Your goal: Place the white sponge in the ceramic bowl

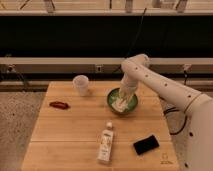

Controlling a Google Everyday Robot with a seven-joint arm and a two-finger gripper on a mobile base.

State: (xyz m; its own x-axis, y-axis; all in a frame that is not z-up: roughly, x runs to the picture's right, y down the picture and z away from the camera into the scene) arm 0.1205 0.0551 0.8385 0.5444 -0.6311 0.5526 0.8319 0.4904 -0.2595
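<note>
A green ceramic bowl (131, 106) stands on the wooden table (65, 135), right of centre. My gripper (123, 97) hangs above the bowl from the white arm that comes in from the right. A pale shape at the gripper's tip seen against the bowl looks like the white sponge (119, 105). I cannot make out where the sponge ends and the gripper begins.
A clear plastic cup (81, 84) stands at the back of the table. A red packet (59, 105) lies at the left. A white bottle (105, 142) lies on its side at the front. A black object (146, 144) lies at the front right.
</note>
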